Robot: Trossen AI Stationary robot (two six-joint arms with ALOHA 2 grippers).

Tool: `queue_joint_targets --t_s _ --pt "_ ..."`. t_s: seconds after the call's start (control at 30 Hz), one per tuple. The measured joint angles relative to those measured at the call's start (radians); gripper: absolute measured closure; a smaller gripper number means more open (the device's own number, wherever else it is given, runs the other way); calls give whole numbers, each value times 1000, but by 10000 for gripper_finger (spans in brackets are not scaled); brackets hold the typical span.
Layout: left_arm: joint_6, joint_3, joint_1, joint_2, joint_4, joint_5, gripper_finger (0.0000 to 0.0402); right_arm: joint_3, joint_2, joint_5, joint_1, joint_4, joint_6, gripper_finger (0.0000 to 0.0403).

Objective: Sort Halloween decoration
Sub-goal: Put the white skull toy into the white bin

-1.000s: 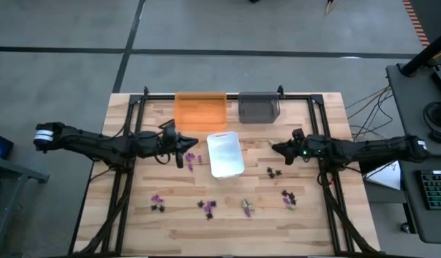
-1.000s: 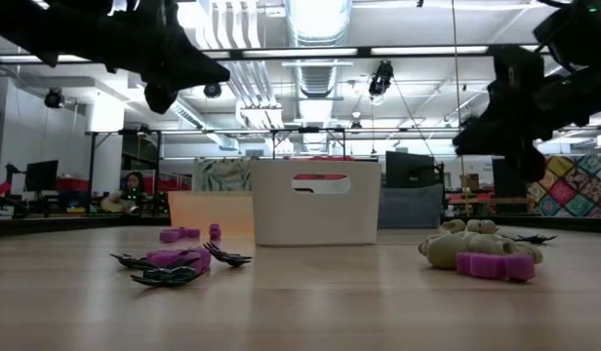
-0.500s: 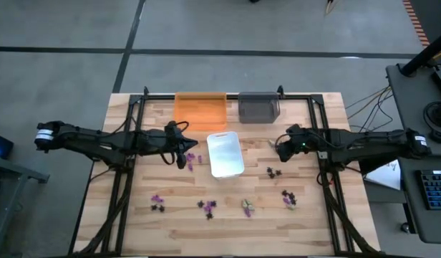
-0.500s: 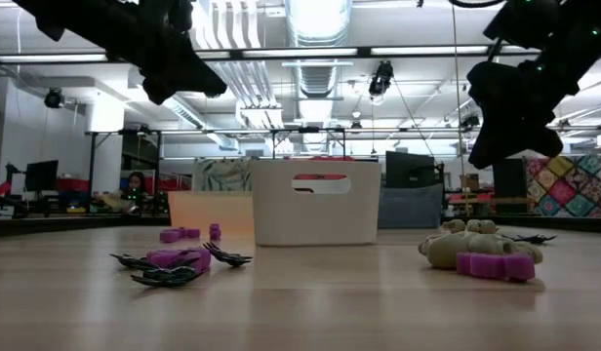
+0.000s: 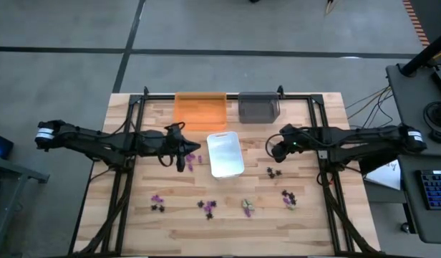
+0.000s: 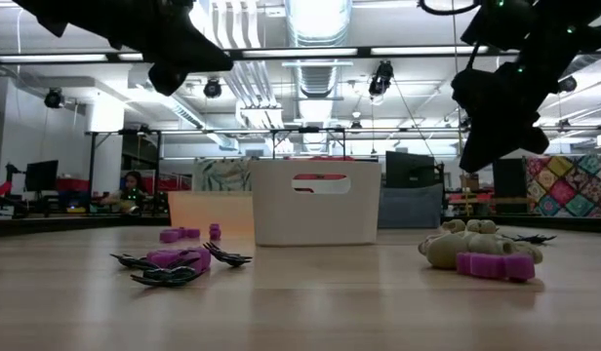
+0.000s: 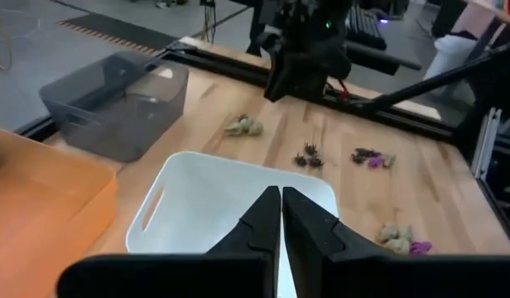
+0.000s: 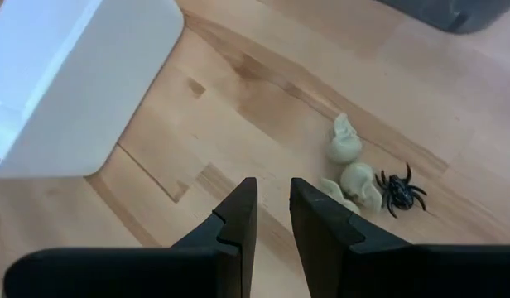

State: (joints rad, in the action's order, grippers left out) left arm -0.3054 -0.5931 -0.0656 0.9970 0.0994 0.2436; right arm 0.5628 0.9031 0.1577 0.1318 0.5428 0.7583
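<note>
The Halloween decoration lies scattered on the wooden table: purple pieces (image 5: 194, 158) beside the white tray (image 5: 225, 153), and black, purple and pale pieces (image 5: 247, 208) along the near half. Two pale skulls (image 8: 344, 141) and a black spider (image 8: 400, 192) show in the right wrist view. My left gripper (image 5: 183, 163) hovers shut and empty at the white tray's left side (image 7: 230, 207). My right gripper (image 5: 275, 152) hangs above the table to the tray's right, pointing steeply down. Its fingers (image 8: 238, 215) stand a narrow gap apart with only bare wood between them.
An orange tray (image 5: 200, 111) and a grey tray (image 5: 258, 107) stand at the table's far edge, behind the white tray. A black frame rail (image 5: 228, 95) runs around the table top. In the low view both grippers hang well above the pieces (image 6: 179, 261).
My right gripper has drawn a little toward the white tray and tipped its fingers much more steeply downward. My left gripper has risen a little. The gap of neither gripper has changed, and no piece has moved.
</note>
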Motion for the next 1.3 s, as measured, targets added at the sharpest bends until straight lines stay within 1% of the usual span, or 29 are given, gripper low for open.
queue_joint_targets --t_s 0.13,0.3,0.53,0.63,0.67,0.8,1.0,1.2,1.3 --pt "-8 0 -23 0 69 0 402 9 32 0 0 -1 3 335" --pt "34 13 -47 0 131 0 402 13 70 0 0 -2 1 335" --pt "32 33 -48 0 153 0 402 13 109 -9 0 -10 0 335" --pt "27 33 -49 0 154 0 402 25 121 -43 0 6 1 335" --pt "27 33 -49 0 154 0 402 33 125 -58 0 9 1 335" --pt "8 33 -49 0 153 0 402 76 161 -64 0 68 8 335" --pt "-18 33 -57 0 152 0 402 180 267 -53 0 230 8 335" --pt "-18 33 -65 0 152 0 402 235 368 -52 0 247 -73 335" --pt "-18 33 -65 0 152 0 402 259 405 -52 0 265 -81 335"
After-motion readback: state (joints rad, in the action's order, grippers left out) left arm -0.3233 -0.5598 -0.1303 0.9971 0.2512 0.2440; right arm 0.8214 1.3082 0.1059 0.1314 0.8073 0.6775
